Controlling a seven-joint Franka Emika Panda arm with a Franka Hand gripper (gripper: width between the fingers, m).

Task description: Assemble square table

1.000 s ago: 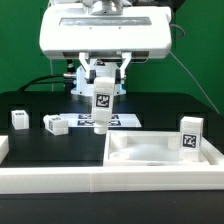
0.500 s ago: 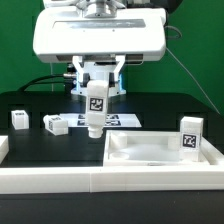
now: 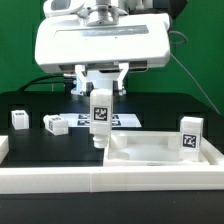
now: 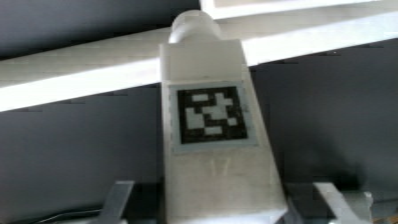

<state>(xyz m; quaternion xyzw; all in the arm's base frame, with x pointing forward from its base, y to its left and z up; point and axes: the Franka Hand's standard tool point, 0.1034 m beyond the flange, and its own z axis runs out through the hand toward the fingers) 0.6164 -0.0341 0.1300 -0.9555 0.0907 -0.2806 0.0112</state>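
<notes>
Smooth white blocky leg [image 3: 100, 125] in gripper [image 3: 100, 88]

You're on a robotics lab bench, no question: a Franka arm [image 3: 100, 45] hangs over a black table [image 3: 160, 105] that's fenced in front by a low white wall [image 3: 60, 180]. A marker board [image 3: 128, 120] lies flat on it, each leg [image 3: 190, 137] wears a printed tag, and there's a green backdrop [image 3: 20, 45] behind everything.
</notes>
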